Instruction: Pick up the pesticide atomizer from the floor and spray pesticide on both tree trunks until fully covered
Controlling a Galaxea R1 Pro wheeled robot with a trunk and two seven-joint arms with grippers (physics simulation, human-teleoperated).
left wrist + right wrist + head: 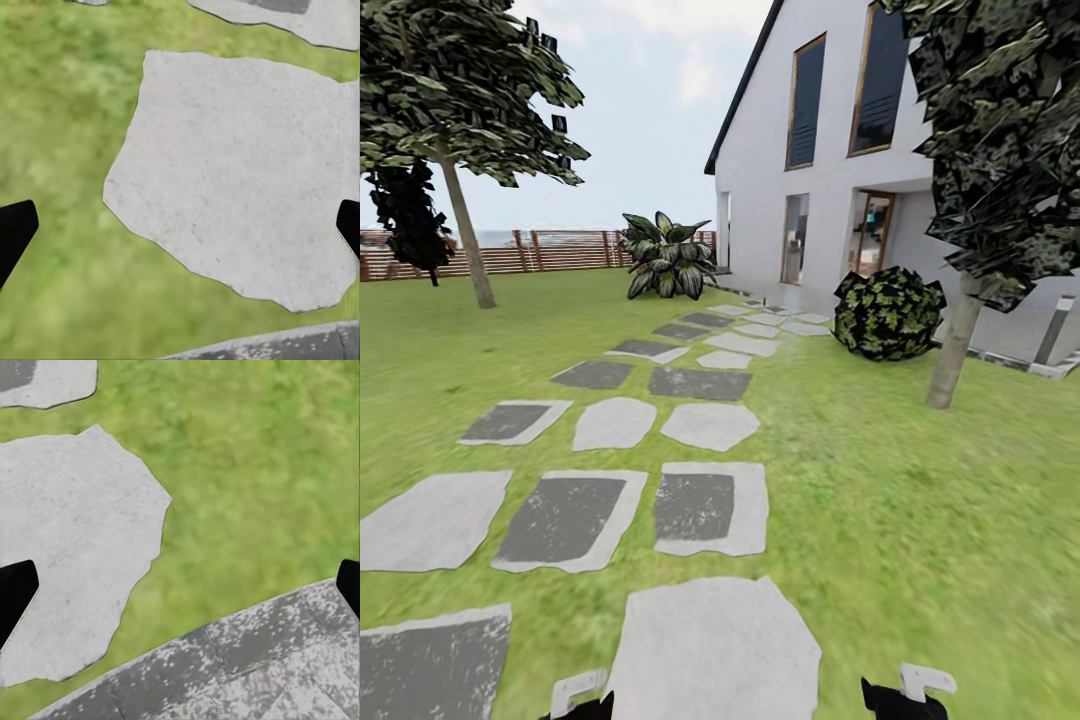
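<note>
The pesticide atomizer is likely the small dark thing far off on the path near the house. Two trees stand on the lawn: one at the far left with a leaning trunk [468, 245] near the fence, one at the right with a trunk [953, 350] close to the house. My left gripper [582, 697] and right gripper [908, 692] peek in at the bottom edge of the head view. In the left wrist view the left gripper [180, 232] is open over a pale stepping stone [240, 165]. In the right wrist view the right gripper [180, 592] is open above grass and stone, holding nothing.
A path of grey stepping stones [700, 505] runs across the grass toward a white house [810, 180]. A round dark bush [888, 312] sits beside the right tree, a broad-leaved plant [665, 255] by the house corner. A slatted wooden fence [560, 250] closes the back.
</note>
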